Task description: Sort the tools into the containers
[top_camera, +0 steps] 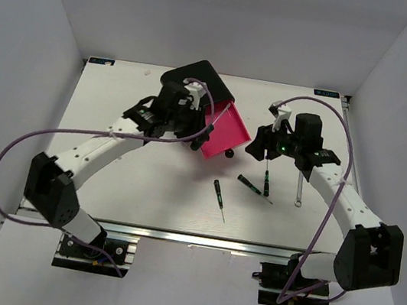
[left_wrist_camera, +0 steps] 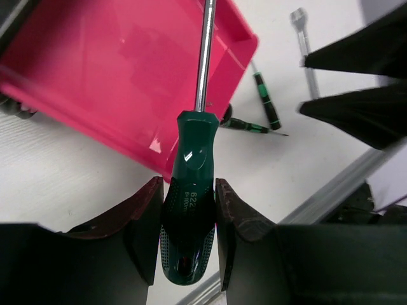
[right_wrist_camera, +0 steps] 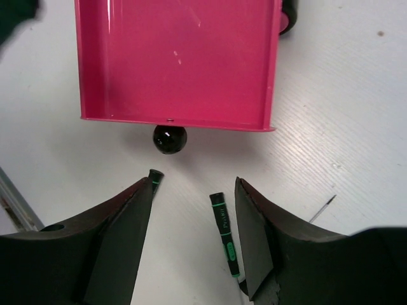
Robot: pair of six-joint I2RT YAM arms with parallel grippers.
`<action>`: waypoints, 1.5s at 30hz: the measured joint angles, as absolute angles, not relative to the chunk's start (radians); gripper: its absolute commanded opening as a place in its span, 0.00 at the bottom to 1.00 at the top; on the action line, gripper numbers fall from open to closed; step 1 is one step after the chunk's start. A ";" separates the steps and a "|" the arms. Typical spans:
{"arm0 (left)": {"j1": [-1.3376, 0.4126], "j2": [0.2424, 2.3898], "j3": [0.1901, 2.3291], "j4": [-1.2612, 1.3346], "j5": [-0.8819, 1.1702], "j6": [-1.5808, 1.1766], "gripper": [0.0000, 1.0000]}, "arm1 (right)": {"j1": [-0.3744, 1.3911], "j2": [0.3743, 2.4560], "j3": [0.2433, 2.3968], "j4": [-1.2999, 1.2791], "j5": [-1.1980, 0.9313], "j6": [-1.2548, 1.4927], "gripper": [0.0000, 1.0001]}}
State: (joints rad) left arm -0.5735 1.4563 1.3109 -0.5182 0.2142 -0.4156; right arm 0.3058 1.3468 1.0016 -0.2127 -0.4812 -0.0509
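The left end effector point(left_wrist_camera: 187, 194) grips the handle of the big screwdriver point(left_wrist_camera: 191, 159), whose shaft reaches over the pink drawer point(left_wrist_camera: 95, 76). The right end effector point(right_wrist_camera: 194, 187) hangs partly open near the drawer's knob point(right_wrist_camera: 170, 139), above a small screwdriver point(right_wrist_camera: 224, 232) lying on the surface point(right_wrist_camera: 356, 95). The wrench point(top_camera: 300, 191) lies nearby.

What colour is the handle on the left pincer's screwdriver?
The screwdriver handle is dark green with a black textured butt; clearest in left wrist view.
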 measured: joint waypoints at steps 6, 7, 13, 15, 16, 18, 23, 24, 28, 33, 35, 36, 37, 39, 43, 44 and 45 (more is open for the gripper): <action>-0.609 1.621 1.393 -0.527 0.123 -0.416 0.00 | 0.286 1.290 0.959 -0.196 -0.469 -0.049 0.60; -0.611 1.638 1.409 -0.527 0.108 -0.419 0.00 | 0.285 1.287 0.953 -0.190 -0.468 -0.048 0.60; -0.613 1.716 1.479 -0.530 0.014 -0.464 0.00 | 0.281 1.277 0.931 -0.179 -0.458 -0.040 0.60; -0.617 1.744 1.504 -0.536 -0.011 -0.481 0.00 | 0.277 1.275 0.926 -0.171 -0.455 -0.037 0.60; -0.618 1.760 1.518 -0.545 -0.021 -0.489 0.00 | 0.275 1.274 0.924 -0.169 -0.454 -0.036 0.60; -0.622 1.794 1.550 -0.558 -0.036 -0.502 0.00 | 0.274 1.274 0.921 -0.163 -0.451 -0.034 0.60; -0.639 1.842 1.569 -0.573 -0.061 -0.526 0.00 | 0.270 1.274 0.920 -0.154 -0.451 -0.033 0.60; -0.640 1.848 1.570 -0.575 -0.065 -0.530 0.00 | 0.270 1.274 0.920 -0.153 -0.451 -0.033 0.60; -0.645 1.876 1.588 -0.583 -0.078 -0.542 0.35 | 0.270 1.274 0.920 -0.153 -0.450 -0.034 0.66; -0.646 1.890 1.600 -0.583 -0.086 -0.548 0.61 | 0.270 1.274 0.920 -0.162 -0.420 -0.060 0.72; -0.646 1.889 1.607 -0.578 -0.087 -0.550 0.63 | 0.267 1.274 0.920 -0.176 -0.402 -0.076 0.77; -0.646 1.888 1.609 -0.573 -0.087 -0.550 0.63 | 0.264 1.274 0.920 -0.186 -0.392 -0.087 0.85; -0.646 1.887 1.609 -0.569 -0.086 -0.550 0.68 | 0.261 1.274 0.920 -0.196 -0.384 -0.094 0.88; -0.646 1.879 1.609 -0.564 -0.082 -0.549 0.68 | 0.254 1.274 0.920 -0.223 -0.360 -0.115 0.89; -0.646 1.808 1.568 -0.518 -0.060 -0.542 0.64 | 0.241 1.274 0.920 -0.289 -0.316 -0.150 0.89; -0.646 1.779 1.549 -0.503 -0.057 -0.540 0.53 | 0.236 1.276 0.919 -0.302 -0.308 -0.159 0.89; -0.646 1.742 1.528 -0.488 -0.056 -0.538 0.42 | 0.230 1.277 0.918 -0.312 -0.301 -0.166 0.88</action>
